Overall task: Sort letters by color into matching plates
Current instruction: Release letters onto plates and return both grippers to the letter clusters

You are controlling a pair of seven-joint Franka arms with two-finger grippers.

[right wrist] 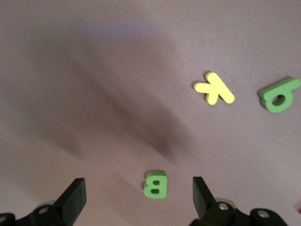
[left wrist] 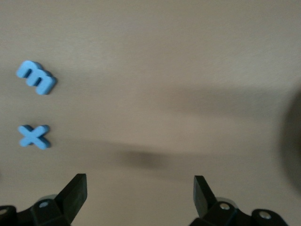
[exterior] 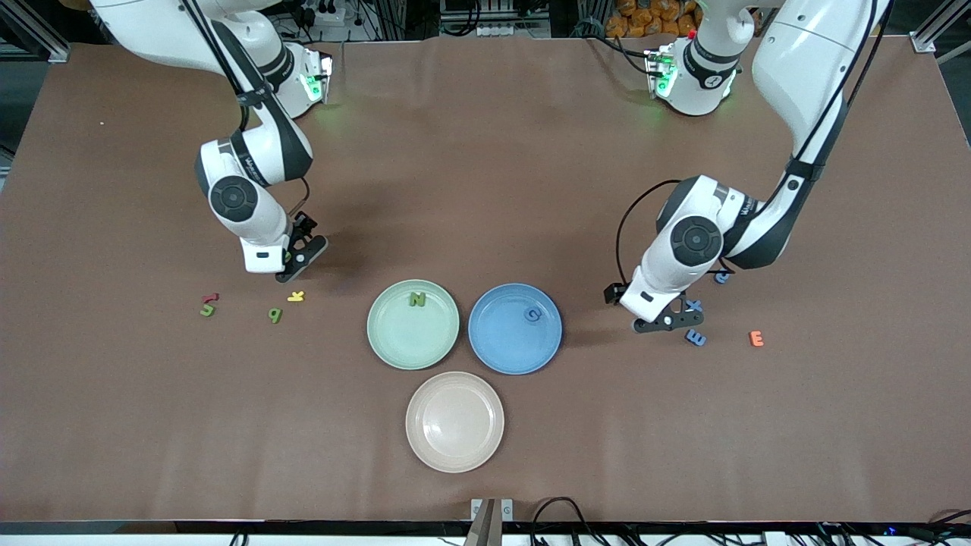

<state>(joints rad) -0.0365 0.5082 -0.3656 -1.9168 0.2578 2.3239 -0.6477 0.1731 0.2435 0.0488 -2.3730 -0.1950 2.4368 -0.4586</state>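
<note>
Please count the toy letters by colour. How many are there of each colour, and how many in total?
Green letters: 4
Blue letters: 4
Red letter: 1
Yellow letter: 1
Orange letter: 1
Total: 11

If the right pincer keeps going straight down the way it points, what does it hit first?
Most likely the green letter B, lying between the open fingers of the right pincer; failing that, the bare table. Height is unclear.
</note>
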